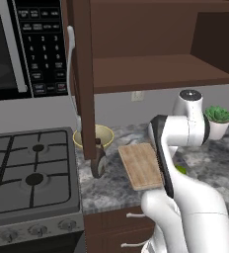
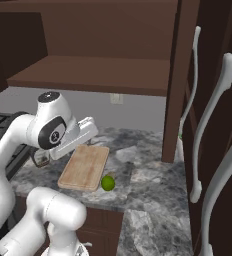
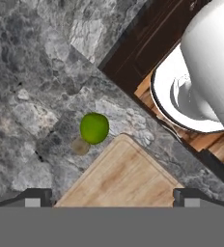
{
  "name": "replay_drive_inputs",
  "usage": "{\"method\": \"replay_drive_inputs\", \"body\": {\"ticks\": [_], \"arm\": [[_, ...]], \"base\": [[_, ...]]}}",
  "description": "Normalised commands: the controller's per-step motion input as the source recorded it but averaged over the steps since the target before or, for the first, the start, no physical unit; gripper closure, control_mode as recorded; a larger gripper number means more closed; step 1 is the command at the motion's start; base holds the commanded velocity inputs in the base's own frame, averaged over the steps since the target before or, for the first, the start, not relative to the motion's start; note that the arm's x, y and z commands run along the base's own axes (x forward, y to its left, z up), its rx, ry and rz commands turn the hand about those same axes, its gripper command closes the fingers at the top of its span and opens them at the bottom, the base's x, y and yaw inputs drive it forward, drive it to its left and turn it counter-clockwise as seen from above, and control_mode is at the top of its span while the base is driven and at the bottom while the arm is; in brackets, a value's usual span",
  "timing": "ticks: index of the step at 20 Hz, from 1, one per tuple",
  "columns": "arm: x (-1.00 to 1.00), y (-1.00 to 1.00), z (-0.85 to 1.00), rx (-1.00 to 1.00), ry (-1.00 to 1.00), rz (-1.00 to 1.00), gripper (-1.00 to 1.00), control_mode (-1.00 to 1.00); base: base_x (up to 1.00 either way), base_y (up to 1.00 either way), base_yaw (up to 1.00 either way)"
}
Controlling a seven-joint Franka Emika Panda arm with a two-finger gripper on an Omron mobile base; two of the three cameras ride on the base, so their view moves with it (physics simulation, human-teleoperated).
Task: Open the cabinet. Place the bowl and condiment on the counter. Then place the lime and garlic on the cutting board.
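White keypad digits 1 to 9 on the microwave control panel (image 1: pixel 41 47), other button labels illegible

We see a bright green lime (image 3: pixel 94 128) on the grey-and-white marbled counter (image 3: pixel 32 72), a pale striped wooden board (image 3: pixel 121 178), a yellow bowl (image 1: pixel 106 133), dark brown cabinets (image 2: pixel 98 30), and a green plant (image 1: pixel 218 114) in its white pot.

Pale matt wooden cutting board (image 3: pixel 121 178), mottled grey stone counter (image 3: pixel 32 72), smooth lime (image 3: pixel 94 128)
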Motion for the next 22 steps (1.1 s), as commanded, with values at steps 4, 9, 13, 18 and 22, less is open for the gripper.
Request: {"method": "replay_drive_inputs", "body": {"ticks": [4,9,13,18,22], "arm": [[-0.05,-0.15,-0.13,0.07,0.07,-0.2,-1.0,-1.0],[-0.07,-0.19,-0.17,0.09,0.01,-0.16,-1.0,-1.0],[-0.12,-0.12,-0.17,0.07,0.0,-0.11,-1.0,-1.0],[-0.07,-0.06,-0.21,0.04,-0.01,-0.1,-1.0,-1.0],[0.0,-0.03,-0.2,0.01,0.01,-0.08,-1.0,-1.0]], "base": [[0.0,0.0,0.0],[0.0,0.0,0.0],[0.0,0.0,0.0],[0.0,0.0,0.0],[0.0,0.0,0.0]]}}
